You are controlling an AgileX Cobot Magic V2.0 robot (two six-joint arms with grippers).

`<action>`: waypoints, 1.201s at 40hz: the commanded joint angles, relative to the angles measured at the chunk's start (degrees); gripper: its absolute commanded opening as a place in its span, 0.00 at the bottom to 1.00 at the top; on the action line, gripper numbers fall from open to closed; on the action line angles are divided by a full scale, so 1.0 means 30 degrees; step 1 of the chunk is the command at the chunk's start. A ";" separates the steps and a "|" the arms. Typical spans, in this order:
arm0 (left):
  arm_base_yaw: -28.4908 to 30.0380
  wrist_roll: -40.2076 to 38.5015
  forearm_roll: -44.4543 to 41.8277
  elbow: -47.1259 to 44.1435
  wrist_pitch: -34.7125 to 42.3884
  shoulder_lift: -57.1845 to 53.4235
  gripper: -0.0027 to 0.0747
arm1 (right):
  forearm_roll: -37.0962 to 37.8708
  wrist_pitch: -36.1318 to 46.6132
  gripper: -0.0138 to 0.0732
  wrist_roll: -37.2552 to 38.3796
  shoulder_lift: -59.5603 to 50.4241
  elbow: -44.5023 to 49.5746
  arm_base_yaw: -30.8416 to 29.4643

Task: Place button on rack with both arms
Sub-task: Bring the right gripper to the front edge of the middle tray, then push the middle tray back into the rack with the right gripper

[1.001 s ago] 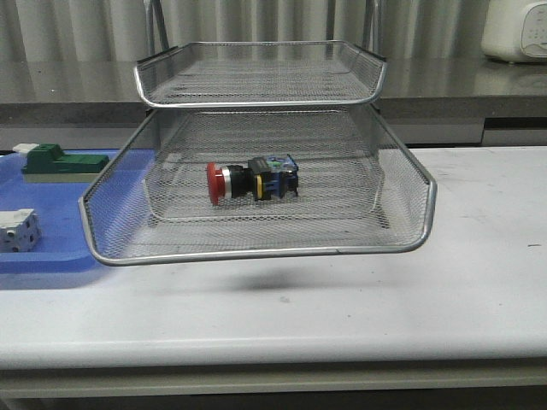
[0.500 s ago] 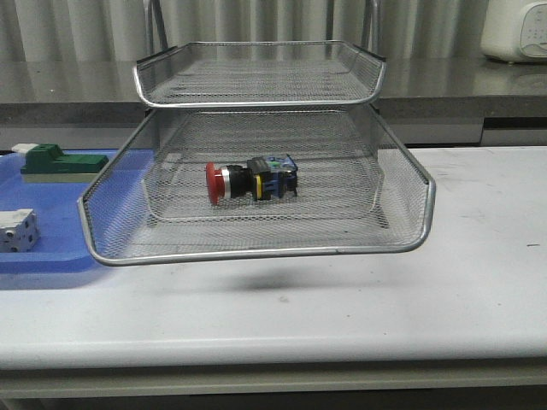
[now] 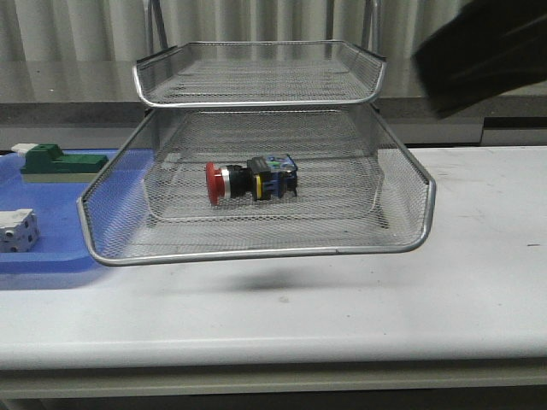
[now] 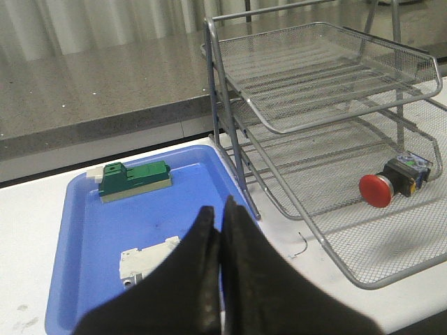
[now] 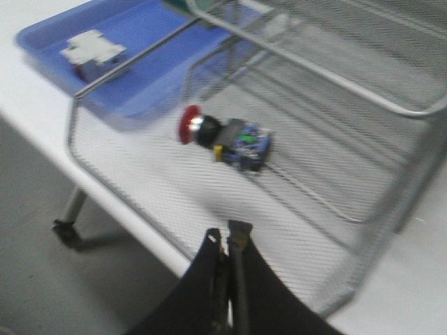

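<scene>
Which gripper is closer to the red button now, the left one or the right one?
Right. The right gripper hovers by the right side of the pulled-out rack tier holding the button. The left gripper is held up short of the blue tray, beside the rack.

The two-tier silver wire-mesh rack (image 3: pixel 256 154) stands on the white table (image 3: pixel 385 307), its lower tier pulled out toward the near edge. The red-headed push-button with a dark body (image 3: pixel 250 181) lies on its side in that pulled-out tier, head to the left. Left of the rack, just beside it, lies the flat blue plastic tray (image 3: pixel 43 265). In the tray, the green-and-white block (image 3: pixel 61 162) sits at the far end and the white block (image 3: pixel 17 229) nearer. A black arm (image 3: pixel 487 51) hangs by the rack's right side.
</scene>
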State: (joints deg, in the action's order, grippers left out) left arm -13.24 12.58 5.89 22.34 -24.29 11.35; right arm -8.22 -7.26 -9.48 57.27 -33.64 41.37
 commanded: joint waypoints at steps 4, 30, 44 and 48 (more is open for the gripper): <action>0.0028 -0.0205 0.0205 0.0535 0.1578 0.0161 0.01 | -0.0752 0.3437 0.09 -0.0176 0.3004 -0.0713 0.3360; 0.0028 -0.0205 0.0205 0.0535 0.1578 0.0161 0.01 | -0.2116 0.8981 0.09 -0.0176 1.0798 -0.0713 0.4074; 0.0028 -0.0205 0.0205 0.0535 0.1578 0.0161 0.01 | -0.2108 0.9425 0.09 -0.0176 1.1054 -0.1305 0.2687; 0.0028 -0.0205 0.0205 0.0535 0.1551 0.0161 0.01 | -0.2108 0.9359 0.09 -0.0176 1.1070 -0.1647 0.2293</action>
State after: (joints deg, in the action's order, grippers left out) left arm -13.24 12.58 5.89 22.34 -24.29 11.35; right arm -14.59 16.70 -9.60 92.40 -36.30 49.45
